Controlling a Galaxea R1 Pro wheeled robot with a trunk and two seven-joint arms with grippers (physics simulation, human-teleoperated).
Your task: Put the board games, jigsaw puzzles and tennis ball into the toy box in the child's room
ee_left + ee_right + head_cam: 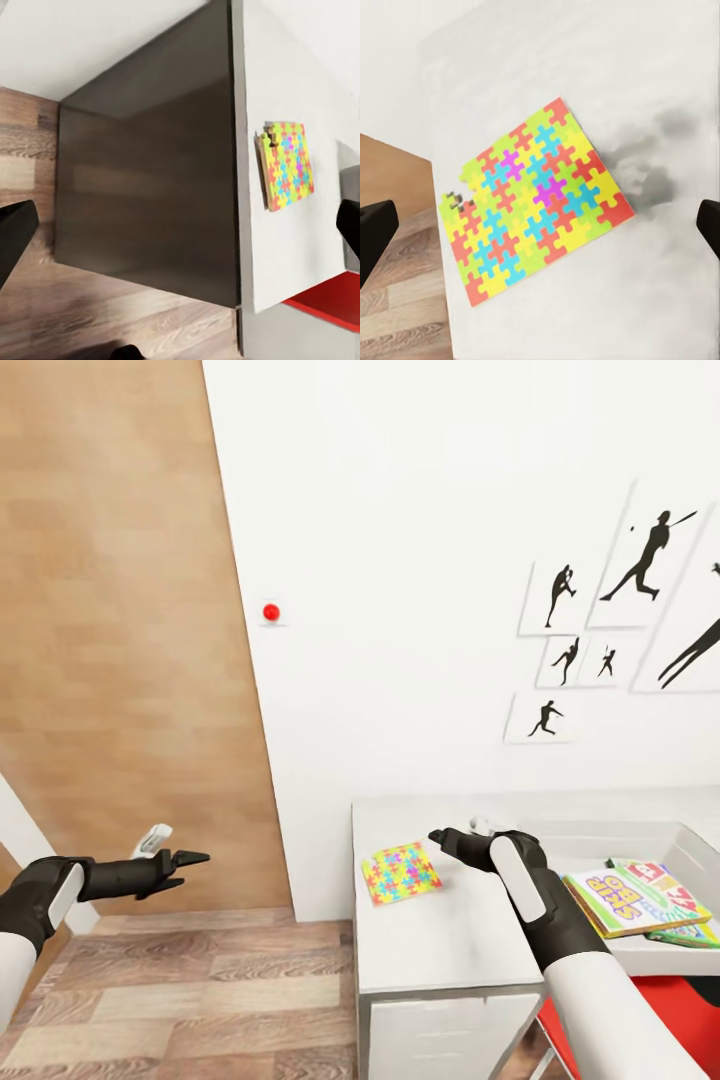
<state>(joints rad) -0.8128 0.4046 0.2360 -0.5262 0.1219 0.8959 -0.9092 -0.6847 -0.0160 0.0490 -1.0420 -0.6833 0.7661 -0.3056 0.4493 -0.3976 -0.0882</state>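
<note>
On the pale table, near its left end in the head view, one jigsaw puzzle lies flat, its top a grid of yellow, pink, blue and green interlocking pieces. The right gripper hovers just above and beside the puzzle's right edge without touching it; in the right wrist view the two dark fingertips sit at opposite edges of the frame with the puzzle between them, so the fingers are spread wide and hold nothing. A soft shadow falls on the tabletop next to the puzzle. To the right of the right arm, the light-grey toy box rests on the table; board games lie in it, the top one yellow-green with large letters, with another cover edge showing beneath it. The left gripper is held out over the wood-plank floor, well apart from the table, pointing toward its end; its fingers appear parted and empty, with the tips at the frame edges in the left wrist view. That view faces the dark grey side panel of the table and the puzzle on top. White wall behind the table carries black silhouette sports pictures and a small red round fitting. A red object shows below the table edge.
</note>
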